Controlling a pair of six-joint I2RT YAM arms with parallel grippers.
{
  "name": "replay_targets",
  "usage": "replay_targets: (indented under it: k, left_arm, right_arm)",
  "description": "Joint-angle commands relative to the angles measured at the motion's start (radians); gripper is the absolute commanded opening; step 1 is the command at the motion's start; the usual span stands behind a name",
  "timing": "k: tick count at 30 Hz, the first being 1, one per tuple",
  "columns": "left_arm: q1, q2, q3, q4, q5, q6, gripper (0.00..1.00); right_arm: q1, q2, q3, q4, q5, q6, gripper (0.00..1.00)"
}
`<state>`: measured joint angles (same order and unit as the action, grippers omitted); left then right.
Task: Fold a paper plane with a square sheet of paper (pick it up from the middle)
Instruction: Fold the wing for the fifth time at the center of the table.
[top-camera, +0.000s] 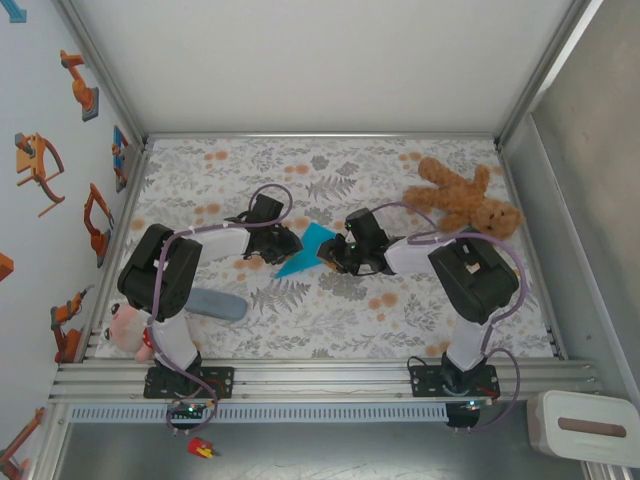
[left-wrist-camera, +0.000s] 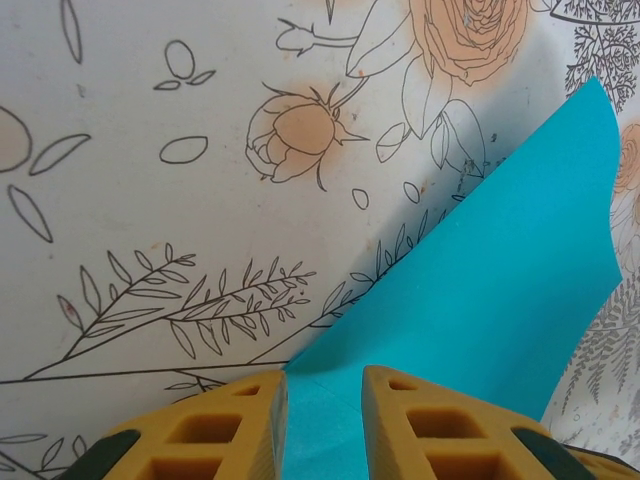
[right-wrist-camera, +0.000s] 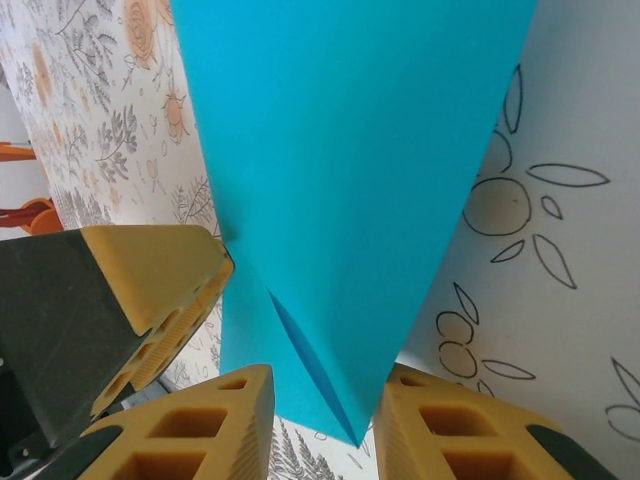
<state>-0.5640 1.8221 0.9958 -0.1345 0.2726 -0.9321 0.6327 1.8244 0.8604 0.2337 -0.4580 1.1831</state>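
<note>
**One folded paper (top-camera: 305, 250), met from two sides**

One piece of turquoise paper sits near the middle of the tabletop (top-camera: 300, 170), between the two arms. It is creased into a narrow, pointed shape, with its sharp tip angled toward the near left. In the left wrist view the paper (left-wrist-camera: 480, 300) rises away from the flowered cloth and throws a dark shadow along its upper-left edge. In the right wrist view the paper (right-wrist-camera: 350, 150) spreads wide at the far side and narrows to a corner, with a small folded flap showing close to that corner.

The left end effector (top-camera: 288, 243) meets the paper from the left. Up close, the left end effector (left-wrist-camera: 325, 420) has its yellow fingers (left-wrist-camera: 430, 420) drawn in on either side of the paper's near edge. The right end effector (top-camera: 333, 256) meets it from the right. Its own camera shows the right end effector (right-wrist-camera: 325, 420) closing about the narrow corner, while a finger (right-wrist-camera: 150, 270) of the other arm touches the paper's left edge.

A brown teddy bear (top-camera: 465, 200) lies well apart at the far right. A grey-blue oblong case (top-camera: 215, 303) lies near the left arm's base, with a pink-and-white soft toy (top-camera: 128, 330) just beside it at the near left corner.
</note>
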Motion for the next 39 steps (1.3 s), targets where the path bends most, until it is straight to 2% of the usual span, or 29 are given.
replay_targets:
  k: [1,8,18,24,28,34,39]
  left_arm:
    - [-0.007,0.023,-0.018,-0.038,0.014,-0.019,0.26]
    - [-0.006,0.016,-0.019,-0.042,0.011,-0.021,0.26]
    - [-0.006,-0.054,-0.034,-0.018,0.004,-0.016,0.27]
    - [-0.008,-0.158,-0.086,0.029,-0.020,0.012,0.34]
    - [-0.027,-0.235,-0.135,0.046,-0.062,0.092,0.40]
    - [-0.120,-0.329,-0.186,0.051,-0.199,0.311,0.49]
    - [-0.157,-0.350,-0.245,0.148,-0.242,0.461,0.55]
  right_arm:
    - [0.004,0.028,0.018,0.047,-0.025,0.039,0.31]
    - [0.004,0.056,-0.030,0.204,-0.057,0.114,0.26]
    - [0.002,0.032,-0.037,0.170,-0.010,0.126,0.08]
    - [-0.004,-0.001,-0.049,0.159,0.011,0.126,0.02]
    - [-0.008,-0.021,-0.052,0.150,0.016,0.125,0.00]
    - [-0.013,-0.062,-0.054,0.113,0.019,0.130,0.00]
    - [-0.024,-0.091,-0.051,0.075,0.003,0.153,0.00]
